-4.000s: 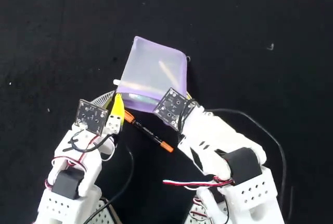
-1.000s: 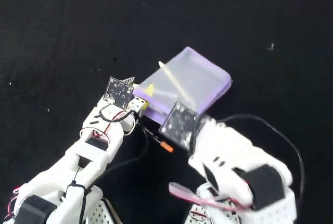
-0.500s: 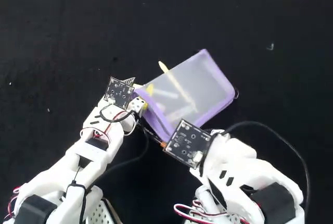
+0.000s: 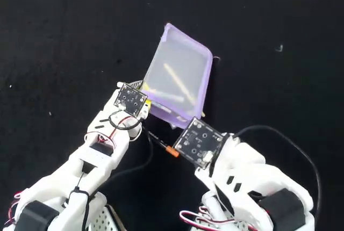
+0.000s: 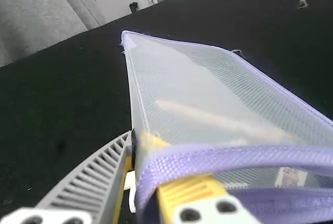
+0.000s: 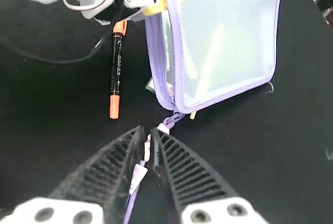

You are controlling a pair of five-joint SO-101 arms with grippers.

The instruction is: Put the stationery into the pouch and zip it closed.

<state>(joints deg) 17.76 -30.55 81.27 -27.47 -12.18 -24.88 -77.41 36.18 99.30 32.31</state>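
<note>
Table (image 4: pixel 279 80): black surface. It spreads wide at 3 and 9 o'clock of the pouch, and its far edge runs along 12 o'clock, well apart from the pouch.
Pouch (image 4: pixel 180 80): translucent with lilac trim, held up at a tilt mid-table. Its long side runs from 12 to 6 o'clock, with the near end between the two arms.
Left gripper (image 5: pixel 140 166): clenched on the pouch's lilac rim at its 7 o'clock corner.
Right gripper (image 6: pixel 149 140): jaws nearly together, pinching the zipper pull at the pouch's 5 o'clock corner.
Marker (image 4: pixel 161 143): black with an orange cap, on the table at 6 o'clock of the pouch, between the arms. The barrel print is too small to read.
Pencil (image 4: pixel 179 83): pale, on the table beneath the pouch, lying slantwise.
Zipper pull (image 6: pixel 167 125): a small lilac tab stretched from the pouch corner into the right gripper.
</note>
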